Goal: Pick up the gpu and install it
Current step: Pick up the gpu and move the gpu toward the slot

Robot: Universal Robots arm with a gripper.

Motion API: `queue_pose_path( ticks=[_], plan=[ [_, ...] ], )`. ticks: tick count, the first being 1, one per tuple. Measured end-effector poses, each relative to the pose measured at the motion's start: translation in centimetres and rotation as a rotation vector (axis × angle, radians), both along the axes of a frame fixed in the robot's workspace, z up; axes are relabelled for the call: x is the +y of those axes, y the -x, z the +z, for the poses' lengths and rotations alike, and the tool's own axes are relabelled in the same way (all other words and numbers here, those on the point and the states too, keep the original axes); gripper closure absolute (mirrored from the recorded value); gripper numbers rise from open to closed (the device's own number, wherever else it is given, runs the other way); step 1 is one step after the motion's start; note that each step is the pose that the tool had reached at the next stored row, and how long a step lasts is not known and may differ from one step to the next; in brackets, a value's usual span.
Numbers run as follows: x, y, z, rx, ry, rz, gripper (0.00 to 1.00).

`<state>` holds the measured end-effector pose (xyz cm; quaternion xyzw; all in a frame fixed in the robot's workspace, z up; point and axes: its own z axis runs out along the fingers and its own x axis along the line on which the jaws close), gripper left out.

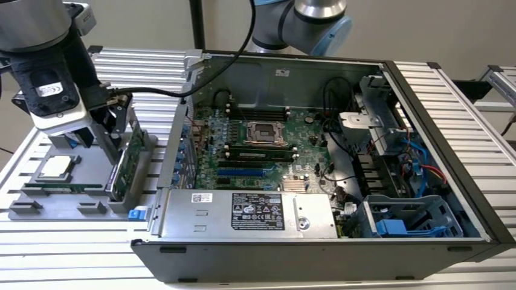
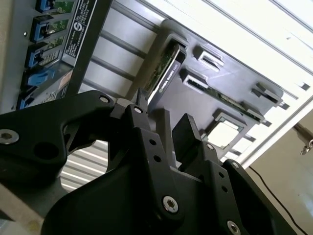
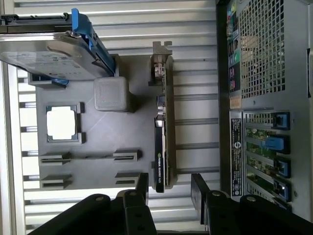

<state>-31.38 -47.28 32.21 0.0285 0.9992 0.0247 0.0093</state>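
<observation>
The gpu (image 1: 129, 158) stands on its long edge in a slot at the side of the grey parts tray (image 1: 57, 210) nearest the computer case. In the first wrist view the gpu (image 3: 164, 122) appears edge-on, green board and black cooler, with its silver bracket (image 3: 160, 54) at the far end. My gripper (image 3: 170, 188) hangs open over the card's near end, one black finger (image 3: 142, 183) on each side of its line and not touching it. The second wrist view has the same open gripper (image 2: 164, 125) in front of the gpu (image 2: 165, 73).
The tray also holds a square processor (image 3: 61, 122), a thin memory stick (image 3: 90, 156) and a silver hard drive with blue rails (image 3: 54, 49). The open computer case (image 1: 419, 115) lies at the exterior view's right, its motherboard (image 1: 258, 142) and blue slots (image 1: 240, 172) exposed.
</observation>
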Motion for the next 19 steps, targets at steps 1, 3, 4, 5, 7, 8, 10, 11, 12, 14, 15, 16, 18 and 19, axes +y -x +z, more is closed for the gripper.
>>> queue_pose_path(
  ticks=[1, 3, 4, 5, 7, 8, 10, 11, 12, 14, 15, 16, 18, 19],
  plan=[
    [0.00, 0.00, -0.06, 0.0000, 0.0000, 0.000, 0.00],
    [0.00, 0.00, -0.19, -0.0001, 0.0000, 0.000, 0.00],
    [0.00, 0.00, -0.25, 0.0000, 0.0000, 0.000, 0.00],
    [0.00, 0.00, -0.31, 0.0000, 0.0000, 0.000, 0.00],
    [0.00, 0.00, -0.44, 0.0000, 0.0000, 0.000, 0.00],
    [0.00, 0.00, -0.51, 0.0000, 0.0000, 0.000, 0.00],
    [0.00, 0.00, -0.65, -0.0001, -0.0001, 0.000, 0.00],
    [0.00, 0.00, -0.72, 0.0000, 0.0000, 0.000, 0.00],
    [0.00, 0.00, -0.79, -0.0001, -0.0001, 0.000, 0.00],
    [0.00, 0.00, -0.90, 0.0000, 0.0001, 0.000, 0.00],
    [0.00, 0.00, -0.97, 0.0000, 0.0000, 0.000, 0.00],
    [0.00, 0.00, -1.03, -0.0001, 0.0000, 0.000, 0.00],
    [0.00, 0.00, -1.15, 0.0000, 0.0000, 0.000, 0.00],
    [0.00, 0.00, -1.21, 0.0000, 0.0000, 0.000, 0.00]
  ],
)
